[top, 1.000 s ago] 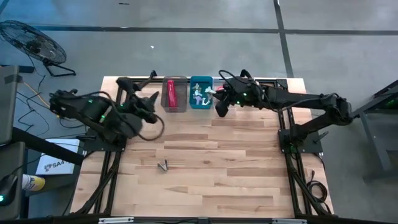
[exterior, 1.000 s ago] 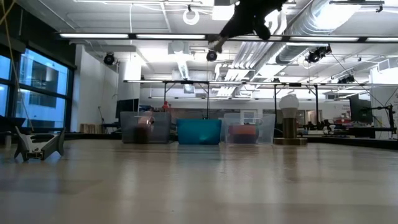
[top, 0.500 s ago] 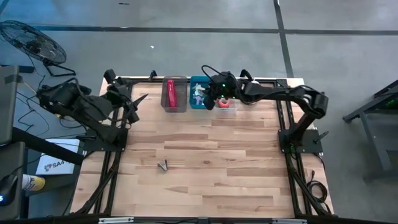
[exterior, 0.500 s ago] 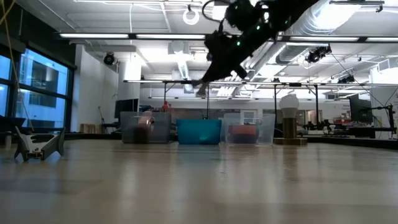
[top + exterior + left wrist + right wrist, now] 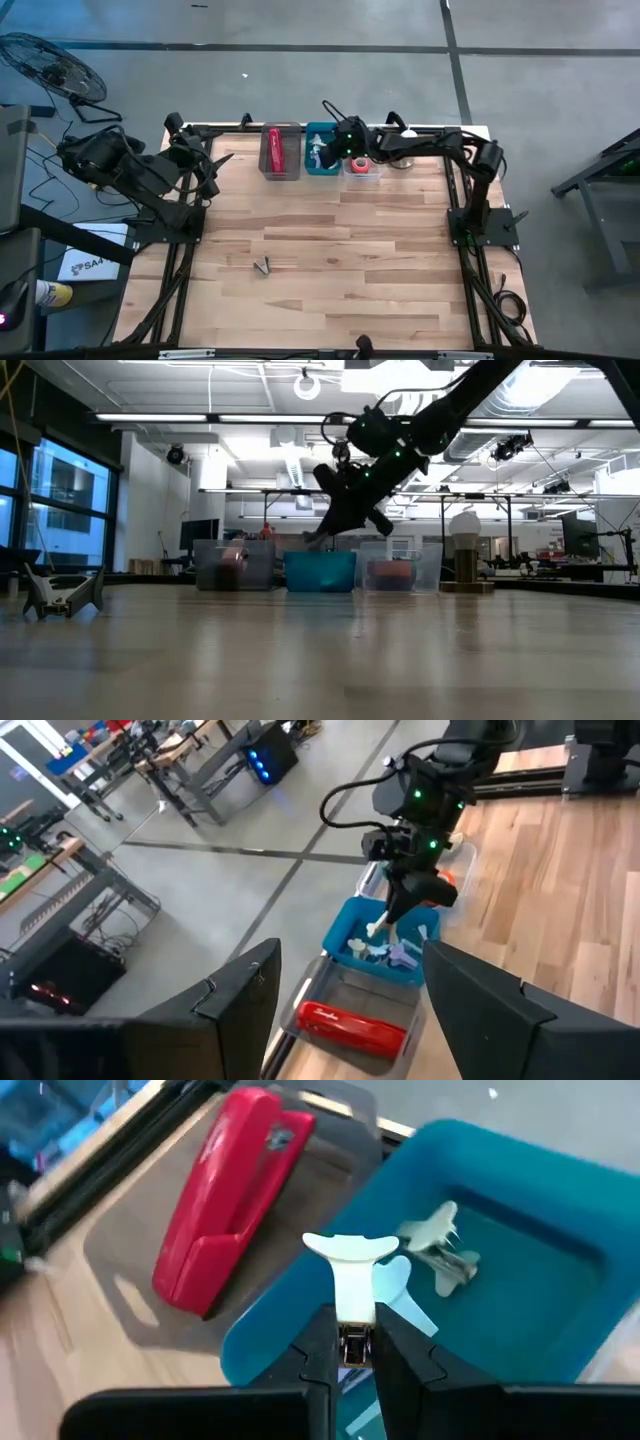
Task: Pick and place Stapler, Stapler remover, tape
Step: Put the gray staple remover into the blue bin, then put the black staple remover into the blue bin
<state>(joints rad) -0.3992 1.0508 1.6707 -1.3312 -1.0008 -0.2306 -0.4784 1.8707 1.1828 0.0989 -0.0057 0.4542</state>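
Observation:
My right gripper [image 5: 350, 1348] is shut on a white staple remover [image 5: 351, 1270] just above the teal bin [image 5: 322, 163] at the far edge; more removers [image 5: 440, 1245] lie inside that bin. The red stapler [image 5: 272, 152] lies flat in the clear bin left of it, and a roll of tape [image 5: 360, 162] sits in the clear bin [image 5: 364, 172] to the right. Another staple remover [image 5: 262, 266] rests on the table's middle left. My left gripper [image 5: 222, 160] hangs open and empty, high at the far left. My right gripper pinches the staple remover between its two fingers by its narrow end [image 5: 351, 1330]; the white winged end [image 5: 350, 1248] sticks out beyond the fingertips. The fingers slant down from the table's right side. The remover is lifted clear, over the teal bin's left part.
The three bins stand side by side along the far edge. The black frame rails [image 5: 170, 290] run down both sides of the wooden table [image 5: 340, 280]. The wide board in front of the bins carries only the lone remover.
My right gripper has swung toward the table's left and come down from high up to just over the teal bin, staying shut on the white staple remover. My left gripper has drawn back from the stapler bin toward the far left corner and rolled, staying open.

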